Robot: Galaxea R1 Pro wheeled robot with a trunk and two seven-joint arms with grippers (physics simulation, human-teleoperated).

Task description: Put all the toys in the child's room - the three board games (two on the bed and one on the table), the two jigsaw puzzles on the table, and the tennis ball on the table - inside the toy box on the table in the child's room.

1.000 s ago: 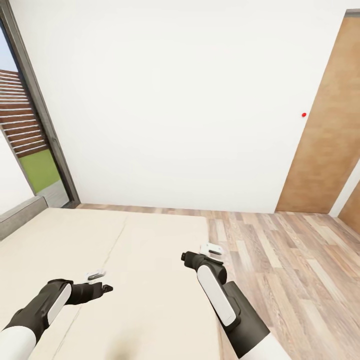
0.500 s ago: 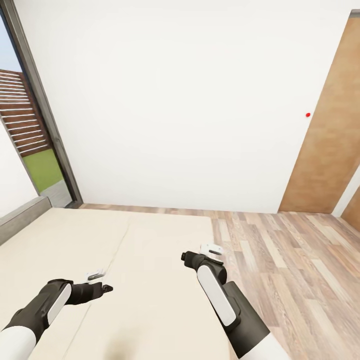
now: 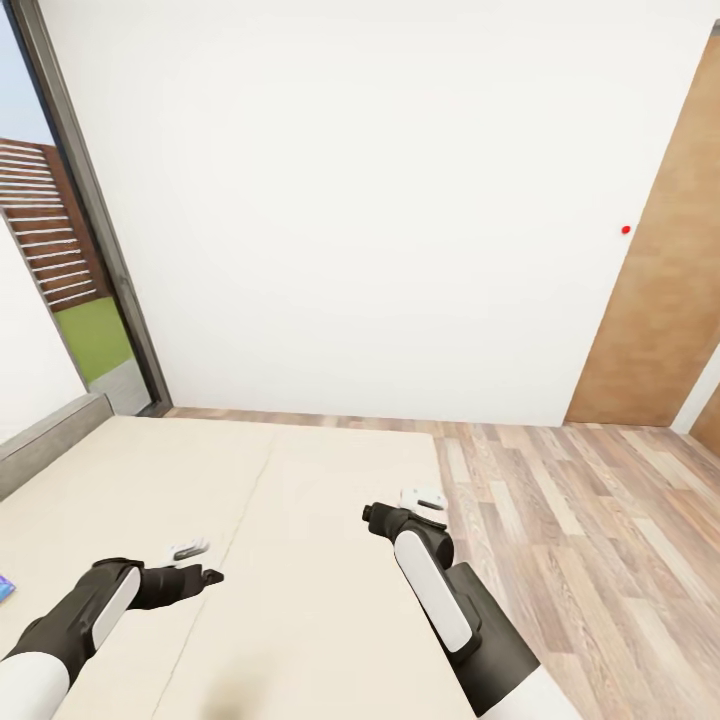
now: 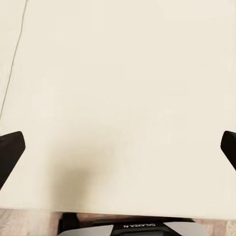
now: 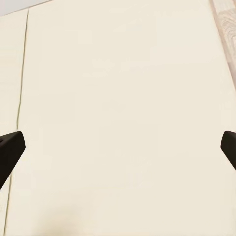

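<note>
The cream bed with its lengthwise seam spreads under both arms in the head view. A small blue corner of a flat thing lies on the bed at the far left edge; too little of it shows to name it. My left gripper hangs over the mattress just right of the seam, and my right gripper hangs over the bed's right part. In the wrist views the left gripper and right gripper stand open above bare mattress, holding nothing. The table, toy box, jigsaw puzzles and tennis ball are out of view.
A white wall stands behind the bed. A dark-framed glass door is at the left, a wooden door at the right. Wood-plank floor runs along the bed's right side. A grey headboard edge borders the bed at the left.
The camera has turned left, so the whole scene shifted right and the blue corner came into view at the left edge. Both arms keep their pose.
</note>
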